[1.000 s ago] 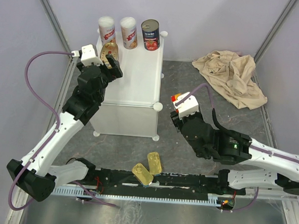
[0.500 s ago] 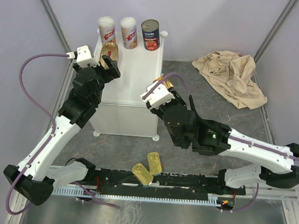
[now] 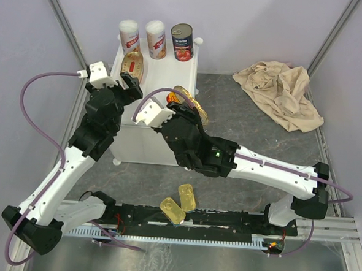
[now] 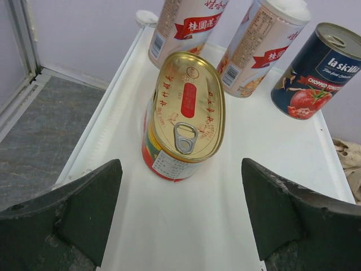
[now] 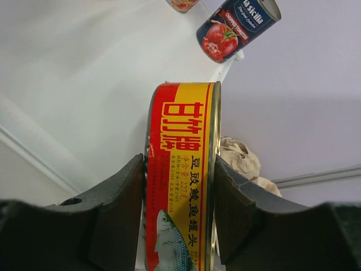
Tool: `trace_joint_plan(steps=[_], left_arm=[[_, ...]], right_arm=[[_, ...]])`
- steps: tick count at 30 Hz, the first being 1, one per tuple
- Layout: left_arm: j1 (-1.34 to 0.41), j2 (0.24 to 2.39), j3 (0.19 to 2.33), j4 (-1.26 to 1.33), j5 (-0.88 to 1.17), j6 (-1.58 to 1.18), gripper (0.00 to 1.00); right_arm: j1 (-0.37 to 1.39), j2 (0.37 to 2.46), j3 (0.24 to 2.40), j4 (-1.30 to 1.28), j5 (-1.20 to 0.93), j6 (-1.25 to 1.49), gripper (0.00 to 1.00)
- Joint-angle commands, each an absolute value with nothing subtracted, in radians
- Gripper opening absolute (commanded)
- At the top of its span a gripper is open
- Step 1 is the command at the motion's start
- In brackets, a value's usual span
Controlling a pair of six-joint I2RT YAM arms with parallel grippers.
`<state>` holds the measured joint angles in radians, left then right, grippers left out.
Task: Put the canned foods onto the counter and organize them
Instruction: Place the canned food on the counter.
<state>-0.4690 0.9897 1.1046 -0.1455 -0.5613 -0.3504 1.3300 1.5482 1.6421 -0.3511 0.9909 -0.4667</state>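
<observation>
Four tins on white cube-shaped counter [image 3: 166,73]: two white-and-red cylinders [image 3: 130,36], dark cylinder [image 3: 181,42], red-yellow oblong tin [image 4: 186,113] flat, long axis front-to-back. Second oblong tin [image 5: 180,124] edgewise in clamped right gripper [image 5: 177,164]; left gripper [image 4: 179,186] released.

Seven tins [image 3: 181,42], one cloth [image 3: 282,92], one counter [image 3: 166,73]

Three upright cans line the far edge of the tabletop [image 3: 163,73] (the flat top of a white cube cabinet with round corner knobs): a white-and-red can [image 3: 130,36], its twin [image 3: 156,39] and a dark tomato can [image 3: 182,42]. In front of them, a red-and-yellow oval tin [image 4: 183,113] lies flat, gold lid and pull ring up. A second oval tin [image 5: 180,141] stands on edge over the tabletop's right side, pinched by the right end effector [image 5: 179,169]. A gold rectangular tin [image 3: 187,196] and another gold tin [image 3: 172,210] lie just beside each other on the grey floor.
</observation>
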Motion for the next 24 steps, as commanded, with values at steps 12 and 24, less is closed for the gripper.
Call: trace_joint_plan(steps=[12, 24], left_arm=[[-0.474, 0.919, 1.048, -0.055, -0.664, -0.39, 0.92], [-0.473, 0.923, 1.045, -0.052, -0.678, -0.387, 0.92]], right_arm=[[1.295, 1.652, 1.748, -0.219, 0.928, -0.51, 0.06], [1.244, 1.697, 1.784, -0.276, 0.851, -0.388, 0.46]])
